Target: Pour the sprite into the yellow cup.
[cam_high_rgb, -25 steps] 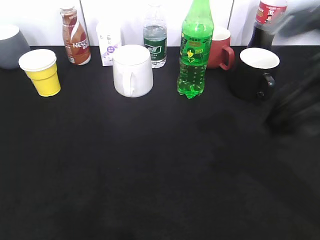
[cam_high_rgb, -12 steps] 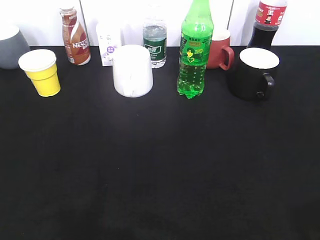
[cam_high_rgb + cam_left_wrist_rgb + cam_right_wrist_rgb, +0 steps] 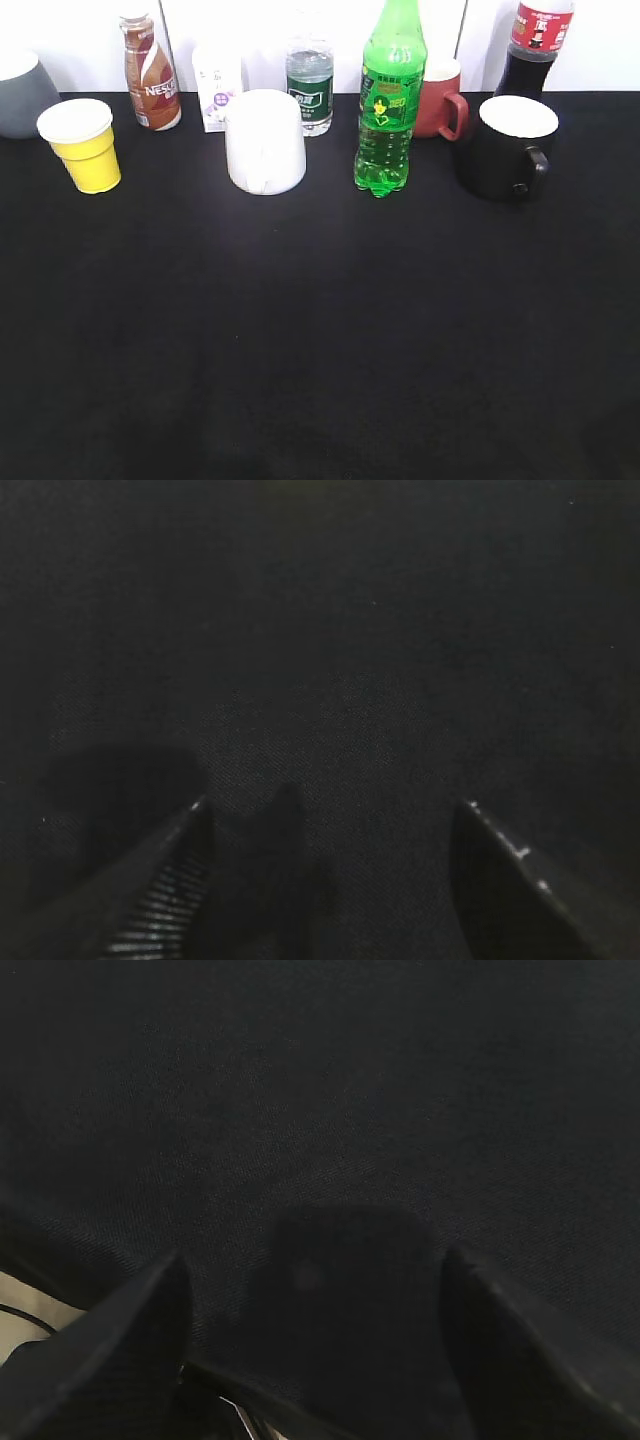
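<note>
Green sprite [image 3: 390, 100] stands outside both wrist views.

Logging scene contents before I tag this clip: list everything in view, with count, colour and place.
sprite: 1, green bottle, back row, right of centre
yellow cup: 1, yellow with white rim, left
white mug: 1, white, left of the sprite
black mug: 1, black, right
red mug: 1, red, behind the sprite
grey cup: 1, grey, far left edge
brown bottle: 1, back left
carton: 1, white and purple, back
clear bottle: 1, dark green label, back
cola bottle: 1, red label, back right
tablecloth: 1, black
left gripper: fingers apart, empty
right gripper: fingers apart, empty
</note>
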You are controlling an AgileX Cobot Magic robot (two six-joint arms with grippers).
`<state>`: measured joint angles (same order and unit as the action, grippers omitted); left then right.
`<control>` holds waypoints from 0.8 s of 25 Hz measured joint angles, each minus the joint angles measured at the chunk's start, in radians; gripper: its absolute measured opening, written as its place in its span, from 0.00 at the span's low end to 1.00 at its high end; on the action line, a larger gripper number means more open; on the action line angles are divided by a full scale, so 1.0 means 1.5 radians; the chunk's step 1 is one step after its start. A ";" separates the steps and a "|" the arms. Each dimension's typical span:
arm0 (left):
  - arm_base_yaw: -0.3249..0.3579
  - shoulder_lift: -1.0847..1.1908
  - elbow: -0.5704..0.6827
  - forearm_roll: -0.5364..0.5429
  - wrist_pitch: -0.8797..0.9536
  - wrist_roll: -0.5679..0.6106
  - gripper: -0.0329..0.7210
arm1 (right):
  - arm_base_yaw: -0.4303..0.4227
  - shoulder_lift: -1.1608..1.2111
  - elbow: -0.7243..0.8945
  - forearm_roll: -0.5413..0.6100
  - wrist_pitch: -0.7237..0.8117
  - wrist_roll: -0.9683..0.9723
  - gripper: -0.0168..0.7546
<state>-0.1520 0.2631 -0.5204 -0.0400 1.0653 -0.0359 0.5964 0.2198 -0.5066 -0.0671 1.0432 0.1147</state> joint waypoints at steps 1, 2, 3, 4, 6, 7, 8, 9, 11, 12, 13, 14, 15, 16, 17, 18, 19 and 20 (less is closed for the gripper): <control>0.000 0.000 0.000 0.000 0.000 0.000 0.78 | 0.000 0.000 0.000 0.000 0.000 0.000 0.78; 0.000 0.000 0.000 0.000 0.000 0.000 0.78 | 0.000 0.000 0.000 0.000 0.000 0.000 0.78; 0.000 -0.002 0.000 0.000 0.000 0.000 0.78 | 0.000 0.000 0.000 0.000 -0.001 -0.001 0.78; 0.004 -0.012 0.000 0.000 0.000 0.000 0.78 | -0.004 -0.001 0.000 0.001 -0.001 -0.001 0.78; 0.046 -0.065 0.001 0.000 -0.001 0.000 0.78 | -0.081 -0.001 0.000 0.001 -0.001 -0.001 0.78; 0.077 -0.096 0.001 0.000 -0.002 0.000 0.78 | -0.153 -0.006 0.000 0.002 -0.001 -0.001 0.78; 0.104 -0.126 0.001 0.000 -0.002 0.000 0.78 | -0.226 -0.021 0.000 0.002 -0.001 -0.001 0.78; 0.125 -0.151 0.001 0.000 -0.002 0.000 0.78 | -0.300 -0.045 0.000 0.002 -0.001 -0.001 0.78; 0.143 -0.179 0.001 0.000 -0.002 0.000 0.78 | -0.392 -0.108 0.000 0.002 -0.001 -0.001 0.78; 0.143 -0.180 0.002 0.000 -0.002 0.000 0.78 | -0.405 -0.139 0.000 0.002 0.000 -0.001 0.78; 0.144 -0.180 0.003 0.000 -0.002 0.000 0.78 | -0.408 -0.150 0.000 0.002 0.000 -0.001 0.78; 0.145 -0.180 0.003 0.000 -0.002 0.000 0.78 | -0.408 -0.150 0.001 0.001 0.000 -0.001 0.78; 0.145 -0.180 0.003 0.000 -0.002 0.000 0.78 | -0.408 -0.150 0.001 0.002 0.000 -0.001 0.78; 0.145 -0.180 0.003 0.000 -0.002 0.000 0.78 | -0.408 -0.150 0.001 0.002 0.000 -0.001 0.78; 0.145 -0.180 0.003 0.000 -0.002 0.000 0.78 | -0.408 -0.150 0.001 0.002 0.000 -0.001 0.78; 0.145 -0.180 0.003 0.000 -0.002 0.000 0.78 | -0.408 -0.150 0.001 0.002 0.000 -0.001 0.78; 0.145 -0.180 0.003 0.000 -0.002 0.000 0.78 | -0.408 -0.150 0.001 0.002 0.000 -0.001 0.78; 0.145 -0.180 0.003 0.000 -0.002 0.000 0.78 | -0.408 -0.150 0.001 0.002 0.000 -0.001 0.78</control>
<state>0.0651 -0.0073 -0.5165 -0.0397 1.0616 -0.0359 -0.0162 -0.0050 -0.5055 -0.0642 1.0428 0.1132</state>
